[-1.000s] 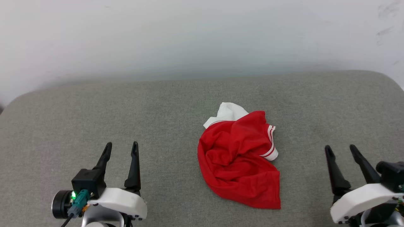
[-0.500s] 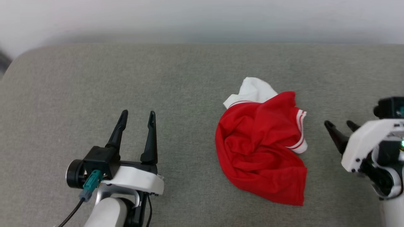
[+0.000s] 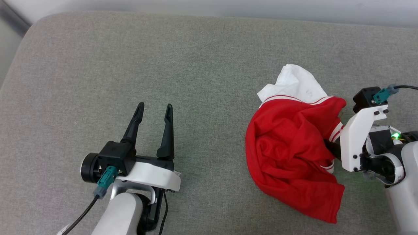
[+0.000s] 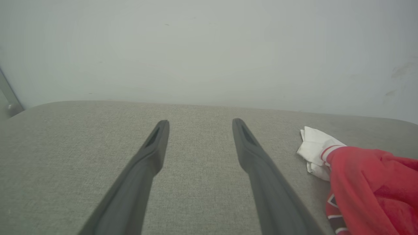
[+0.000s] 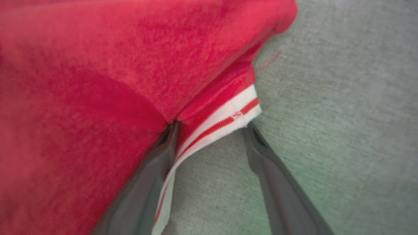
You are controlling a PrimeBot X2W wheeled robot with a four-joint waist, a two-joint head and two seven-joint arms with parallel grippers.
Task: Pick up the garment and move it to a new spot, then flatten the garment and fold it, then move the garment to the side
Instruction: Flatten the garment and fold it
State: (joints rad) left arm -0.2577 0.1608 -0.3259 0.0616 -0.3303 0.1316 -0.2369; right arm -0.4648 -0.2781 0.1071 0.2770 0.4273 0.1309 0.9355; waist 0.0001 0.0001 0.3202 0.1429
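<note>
Inside spread right gripper (image 5: 211, 126), garment (image 3: 287, 150) trim

Head cam looks steeply down on the grey padded surface (image 3: 196, 49). Left wrist cam sits low, looking along the left tool (image 4: 200, 121) toward the wall (image 4: 209, 49), with the garment (image 4: 369, 182) at its right edge. Right wrist cam is close-up on that same garment.

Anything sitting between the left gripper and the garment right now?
No. Only bare grey cushion lies between the left gripper and the garment. The head view shows the stretch plainly, and the left wrist view agrees.
</note>
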